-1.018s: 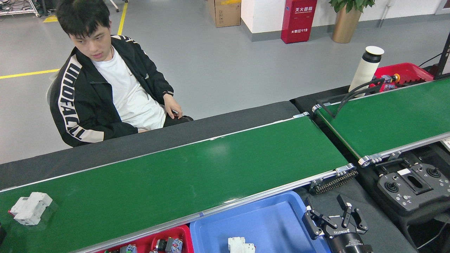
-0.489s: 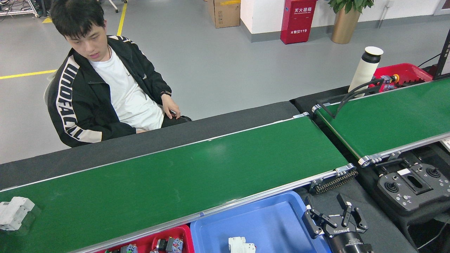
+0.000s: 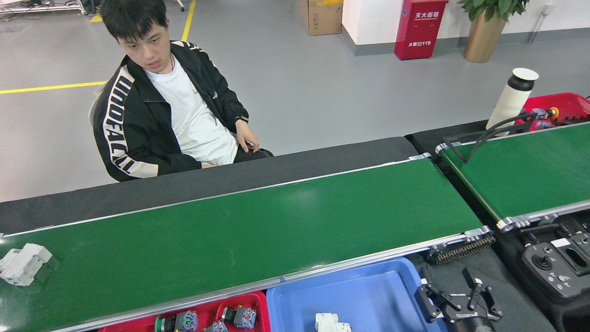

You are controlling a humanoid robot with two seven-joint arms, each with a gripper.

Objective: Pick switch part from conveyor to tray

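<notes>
A white switch part (image 3: 23, 263) lies on the dark-green conveyor (image 3: 276, 226) at its far left end, close to the view's edge. Below the conveyor's near rail sits a blue tray (image 3: 368, 290) holding another white switch part (image 3: 333, 323), cut off by the bottom edge. My right gripper (image 3: 449, 288) is at the bottom right, just beside the tray's right rim. It is open with nothing between its black fingers. It is far from the part on the belt. My left gripper is out of view.
A red tray (image 3: 258, 302) of button parts sits left of the blue one. A person (image 3: 175, 106) sits behind the conveyor. A second green belt (image 3: 530, 170), a white bottle (image 3: 511, 99), a red bin (image 3: 569, 103) and a black controller (image 3: 557, 269) are at right.
The switch part has ridden the belt leftward toward the view's edge. The head view has shifted, moving the scene right. My right gripper now sits lower in the frame, still open.
</notes>
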